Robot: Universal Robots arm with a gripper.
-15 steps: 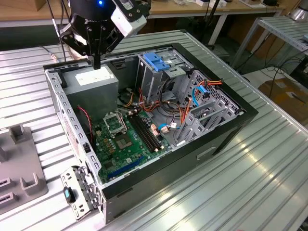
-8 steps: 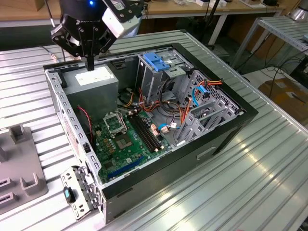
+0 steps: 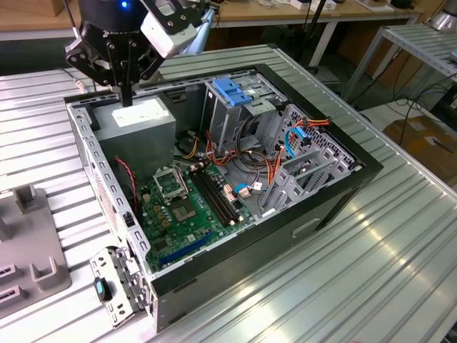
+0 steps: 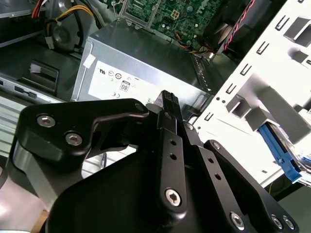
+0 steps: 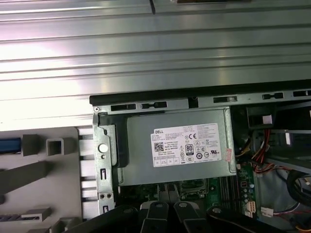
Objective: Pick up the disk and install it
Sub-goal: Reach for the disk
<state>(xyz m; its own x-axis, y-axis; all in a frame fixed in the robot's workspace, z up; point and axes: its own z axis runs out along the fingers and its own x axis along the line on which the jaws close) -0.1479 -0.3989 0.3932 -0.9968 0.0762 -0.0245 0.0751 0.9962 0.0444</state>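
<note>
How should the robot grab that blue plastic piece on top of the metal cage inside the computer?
Probably from straight above. The blue latch sits on top of the drive cage, with open space over it and metal sheets right beneath, so a sideways approach looks blocked. It lies fairly flat, so pinching across its two opposite edges looks safest.

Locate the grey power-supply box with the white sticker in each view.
Exterior view: power-supply box in the case corner at the exterior view's left, below the gripper.
Second wrist view: box just beyond the gripper's tip.
First wrist view: box between case wall and motherboard.
Shared landmark: its white sticker.
</note>
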